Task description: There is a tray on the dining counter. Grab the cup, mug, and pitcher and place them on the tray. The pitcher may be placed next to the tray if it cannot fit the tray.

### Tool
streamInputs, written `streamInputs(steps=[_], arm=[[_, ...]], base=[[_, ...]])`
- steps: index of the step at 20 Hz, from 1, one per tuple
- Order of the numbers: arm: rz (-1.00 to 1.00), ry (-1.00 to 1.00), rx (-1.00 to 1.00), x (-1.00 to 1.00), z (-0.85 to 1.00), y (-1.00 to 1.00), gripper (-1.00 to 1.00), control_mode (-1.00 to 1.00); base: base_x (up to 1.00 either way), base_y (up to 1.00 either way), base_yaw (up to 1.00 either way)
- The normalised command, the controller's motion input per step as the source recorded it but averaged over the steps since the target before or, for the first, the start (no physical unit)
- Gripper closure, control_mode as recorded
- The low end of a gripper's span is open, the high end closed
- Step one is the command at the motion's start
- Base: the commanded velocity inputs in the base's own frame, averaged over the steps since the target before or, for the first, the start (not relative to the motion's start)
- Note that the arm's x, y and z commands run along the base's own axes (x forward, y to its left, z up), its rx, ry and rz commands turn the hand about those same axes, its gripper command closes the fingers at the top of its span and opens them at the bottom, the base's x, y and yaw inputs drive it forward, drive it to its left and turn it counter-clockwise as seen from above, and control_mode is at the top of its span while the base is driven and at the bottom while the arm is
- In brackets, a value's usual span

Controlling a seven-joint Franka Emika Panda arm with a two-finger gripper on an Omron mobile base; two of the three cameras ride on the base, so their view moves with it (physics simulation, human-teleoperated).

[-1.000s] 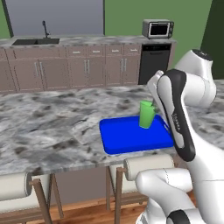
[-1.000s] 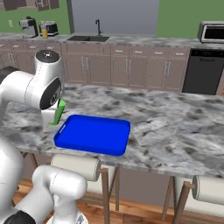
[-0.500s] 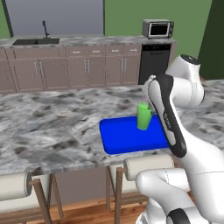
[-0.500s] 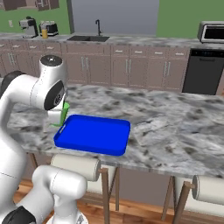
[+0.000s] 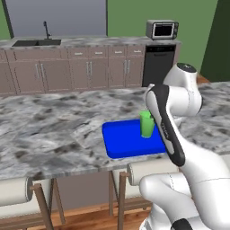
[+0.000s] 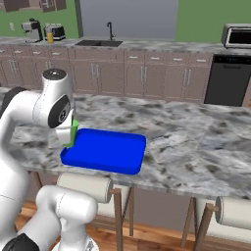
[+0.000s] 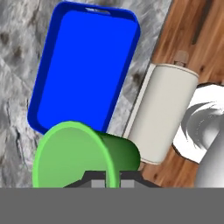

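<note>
Here my gripper (image 7: 113, 180) pinched the cup (image 7: 81, 154) by its rim above the tray (image 7: 83, 65); lowering it upright seemed wisest.

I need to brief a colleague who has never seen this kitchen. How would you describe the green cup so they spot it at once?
Start at the dining counter, the long marbled slab with stools beneath, and find the bright blue tray near its front edge. The cup is over the tray's end beside the white arm, in the shut gripper: a small, bright green, handleless tumbler.
</note>
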Motion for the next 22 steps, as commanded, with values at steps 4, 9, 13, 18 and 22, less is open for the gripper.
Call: streamInputs(steps=[4,9,13,18,22], arm=[[0.04,0.0,-0.02,0.03,-0.24,0.0,1.0,-1.0],[0.01,0.0,0.0,0.23,-0.12,0.01,1.0,-1.0],[0.0,0.0,0.0,0.34,0.0,0.1,1.0,-1.0],[0.0,0.0,-0.01,0.42,-0.04,0.09,1.0,-1.0],[0.0,0.0,0.0,0.52,-0.1,0.0,1.0,-1.0]], base=[[0.0,0.0,0.0],[0.0,0.0,0.0],[0.0,0.0,0.0],[0.0,0.0,0.0],[0.0,0.0,0.0]])
